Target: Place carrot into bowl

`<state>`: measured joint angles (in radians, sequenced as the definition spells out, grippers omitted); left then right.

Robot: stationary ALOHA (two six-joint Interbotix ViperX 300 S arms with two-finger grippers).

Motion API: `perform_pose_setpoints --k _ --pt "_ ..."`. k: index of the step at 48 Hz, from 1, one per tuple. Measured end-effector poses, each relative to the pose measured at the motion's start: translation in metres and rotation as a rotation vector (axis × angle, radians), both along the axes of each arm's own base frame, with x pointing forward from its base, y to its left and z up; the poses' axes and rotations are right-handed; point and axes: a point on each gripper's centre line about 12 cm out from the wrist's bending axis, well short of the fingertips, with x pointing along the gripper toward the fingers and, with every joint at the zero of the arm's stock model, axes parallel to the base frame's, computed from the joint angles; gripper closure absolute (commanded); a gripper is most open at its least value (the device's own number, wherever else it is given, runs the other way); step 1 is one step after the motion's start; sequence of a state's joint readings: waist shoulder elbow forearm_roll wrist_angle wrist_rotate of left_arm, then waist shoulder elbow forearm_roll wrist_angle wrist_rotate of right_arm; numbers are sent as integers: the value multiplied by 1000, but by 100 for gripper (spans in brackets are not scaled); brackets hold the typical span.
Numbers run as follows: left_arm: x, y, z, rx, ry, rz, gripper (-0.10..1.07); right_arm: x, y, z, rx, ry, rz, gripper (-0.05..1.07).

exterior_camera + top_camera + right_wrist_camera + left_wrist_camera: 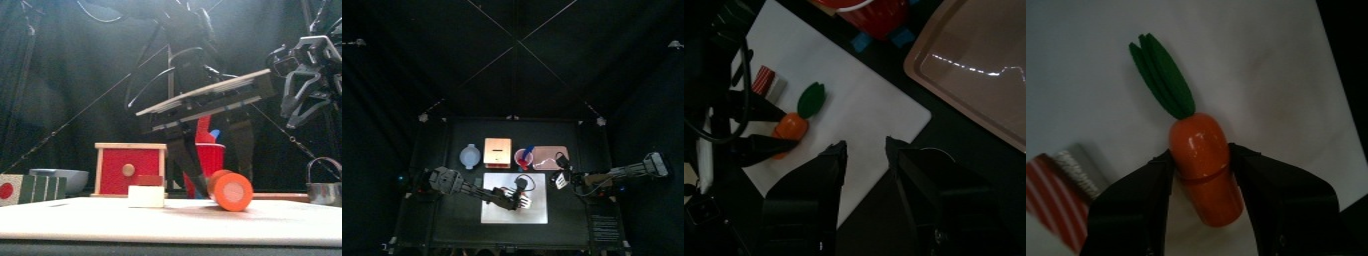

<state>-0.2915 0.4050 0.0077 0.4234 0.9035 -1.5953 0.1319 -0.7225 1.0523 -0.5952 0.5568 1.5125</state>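
Note:
The carrot (pixel 1207 178), orange with a green leafy tip, lies on a white sheet (pixel 533 208). My left gripper (pixel 1204 158) is closed on it, jaws close against both sides of the orange body. In the right wrist view the carrot (pixel 791 123) shows beside the left arm's black jaws. Its round orange end (pixel 230 190) faces the front camera. The pale grey-blue bowl (pixel 470 155) stands at the table's back left, apart from the carrot. My right gripper (pixel 867 146) hangs open and holds nothing, just off the sheet's right edge.
Behind the sheet, next to the bowl, stand a tan box with a red front, a red-and-blue dish (pixel 525 156) and a pink tray (pixel 971 60). A red-and-white striped item (pixel 1064 185) lies on the sheet near the carrot. A red box (pixel 130 168) and a red cup (pixel 209 160) show at the back.

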Motion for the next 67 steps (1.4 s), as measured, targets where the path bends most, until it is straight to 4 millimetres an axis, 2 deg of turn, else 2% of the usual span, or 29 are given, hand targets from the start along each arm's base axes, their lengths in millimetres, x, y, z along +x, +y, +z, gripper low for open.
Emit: perform_pose_setpoints --k 8,18,27,39,48,57,61,67 --pt "-20 -6 43 -5 -67 -45 28 -2 -1 2 -3 -2 -5 28" --pt "-40 8 70 85 -98 -98 28 -2 -1 2 -4 -5 -4 28" --pt "-83 37 84 132 -60 -60 28 -1 -1 2 -5 -6 -2 28" --pt "-148 94 103 184 -80 35 28 -1 -1 2 -6 -7 -1 28" --pt "-209 136 94 195 -71 152 28 -1 -1 2 -5 -7 -5 28" --pt "-266 176 64 201 -82 266 28 0 -1 2 0 -6 -10 28" --pt "-282 190 48 202 -119 291 27 0 -2 1 -1 -5 -13 28" --pt "-293 203 26 178 -192 307 27 0 -2 1 -1 -5 -14 28"
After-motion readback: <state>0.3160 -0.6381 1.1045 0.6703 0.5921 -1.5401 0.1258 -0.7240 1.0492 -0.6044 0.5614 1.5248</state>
